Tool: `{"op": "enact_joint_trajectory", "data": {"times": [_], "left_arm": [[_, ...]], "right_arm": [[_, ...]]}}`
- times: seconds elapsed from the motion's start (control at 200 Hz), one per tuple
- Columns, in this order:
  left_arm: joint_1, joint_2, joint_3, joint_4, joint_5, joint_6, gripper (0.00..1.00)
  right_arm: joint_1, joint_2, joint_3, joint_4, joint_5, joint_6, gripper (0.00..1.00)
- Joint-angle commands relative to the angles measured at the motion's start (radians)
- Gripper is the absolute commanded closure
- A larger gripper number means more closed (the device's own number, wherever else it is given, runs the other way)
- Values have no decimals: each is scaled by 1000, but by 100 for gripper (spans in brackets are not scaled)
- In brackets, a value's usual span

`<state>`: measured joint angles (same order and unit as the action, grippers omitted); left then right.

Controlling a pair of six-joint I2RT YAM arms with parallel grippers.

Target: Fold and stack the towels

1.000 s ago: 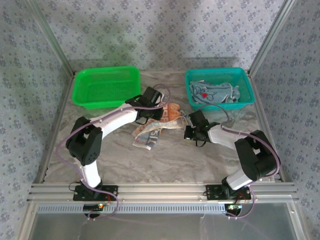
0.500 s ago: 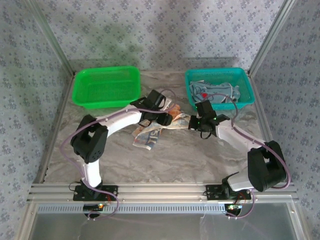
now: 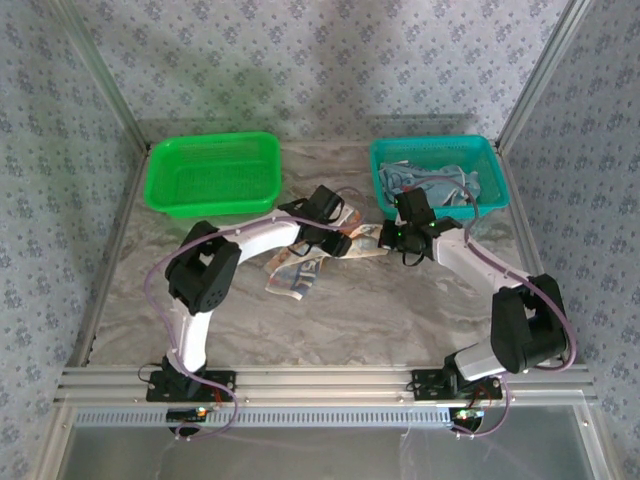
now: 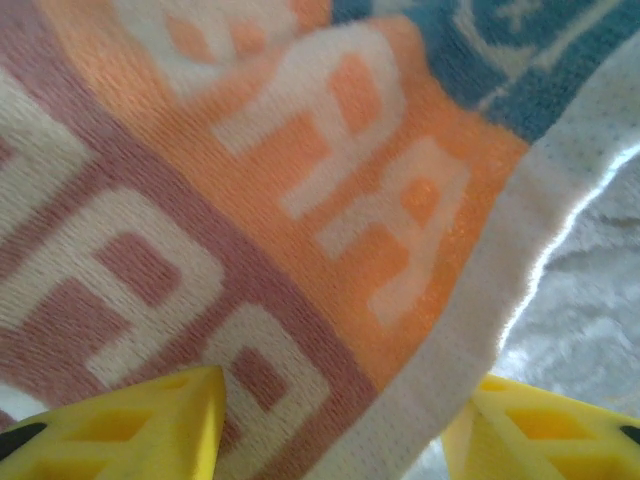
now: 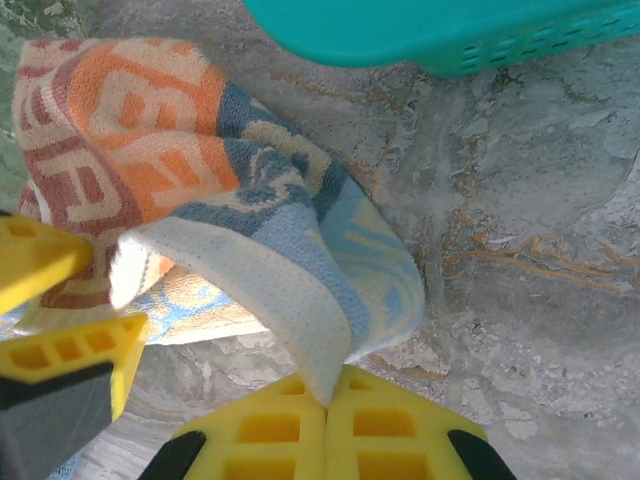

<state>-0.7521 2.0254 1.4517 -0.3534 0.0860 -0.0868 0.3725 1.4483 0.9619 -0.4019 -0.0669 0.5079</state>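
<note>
Fingers of the right gripper (image 5: 327, 398) were pressed together on the white hem of the striped towel (image 5: 150, 130), pinching one corner so that the cloth stood up off the table (image 3: 400, 310) and curled over itself in a loose roll. That grip looked meant to carry the corner across for a fold. Just to the left, the left gripper (image 4: 335, 425) hung low over the same towel with its yellow fingers (image 4: 150, 420) apart, one over the lettered face and the other past the hem above bare table, clamping nothing. Judging by its place, it was there either to pin the cloth down or to take a second corner. The towel itself lay crumpled in the middle of the table between the two arms, its near end trailing toward the left arm and its far right end lifted at the right gripper, so the first fold seemed barely begun. Farther back on the right, the teal basket (image 3: 432, 141) held a heap of blue towels (image 3: 430, 185), apparently waiting their turn. At the far left stood the green basket (image 3: 212, 140), perhaps the place for the finished stack, though that could not be told.
</note>
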Motion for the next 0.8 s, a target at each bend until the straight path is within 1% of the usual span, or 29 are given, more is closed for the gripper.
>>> {"op": "enact_joint_trajectory", "data": {"times": [0.0, 0.21, 0.34, 0.505, 0.545, 0.58, 0.645, 0.795], "left_arm": [[-7, 25, 34, 14, -117, 6, 45], [32, 28, 41, 12, -168, -3, 50], [67, -12, 4, 28, -126, 1, 51], [80, -35, -28, 19, -49, 15, 51], [80, -37, -34, 21, -37, 15, 57], [80, -37, -37, 22, -32, 14, 60], [81, -36, -39, 22, -30, 12, 61], [86, -56, -53, 24, -35, 8, 62]], "right_arm": [[-9, 13, 26, -35, -21, -11, 100], [-17, 10, 24, -37, -29, -9, 100], [-24, 12, 22, -36, -30, -9, 100], [-41, 12, 16, -29, -39, -10, 100], [-45, 12, 16, -27, -40, -9, 100], [-45, 13, 15, -25, -42, -11, 100], [-47, 14, 17, -24, -42, -11, 100], [-52, 17, 15, -27, -42, -16, 100]]}}
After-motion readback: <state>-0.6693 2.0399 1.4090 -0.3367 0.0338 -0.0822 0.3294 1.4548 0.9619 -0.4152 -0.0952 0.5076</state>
